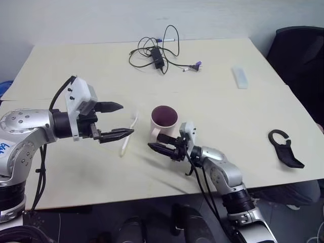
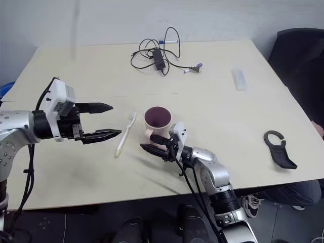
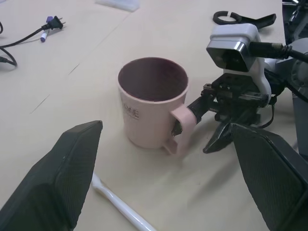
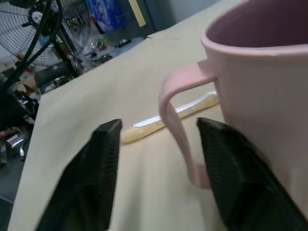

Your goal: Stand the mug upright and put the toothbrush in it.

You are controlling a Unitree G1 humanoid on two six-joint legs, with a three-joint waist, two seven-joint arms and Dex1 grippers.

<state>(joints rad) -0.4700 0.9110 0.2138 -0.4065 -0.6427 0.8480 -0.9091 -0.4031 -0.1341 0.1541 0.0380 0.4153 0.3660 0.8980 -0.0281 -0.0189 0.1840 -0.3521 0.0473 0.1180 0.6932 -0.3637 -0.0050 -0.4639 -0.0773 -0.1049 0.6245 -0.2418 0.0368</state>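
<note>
The pale pink mug (image 1: 163, 121) stands upright near the middle of the table, dark inside facing up, its handle (image 3: 180, 127) turned toward the front edge. My right gripper (image 1: 156, 142) is low at that handle, open, one finger on each side of the loop (image 4: 173, 110). The white toothbrush (image 1: 127, 135) lies flat on the table just left of the mug. My left gripper (image 1: 127, 119) hovers over the toothbrush, pointing at the mug, open wide and holding nothing.
A black cable with an adapter (image 1: 157, 53) and a pen (image 1: 166, 39) lie at the far middle. At the far right lies a short white bar (image 1: 240, 77), and a black clip (image 1: 285, 148) at the near right. A dark chair (image 1: 298, 50) stands beyond the table's right edge.
</note>
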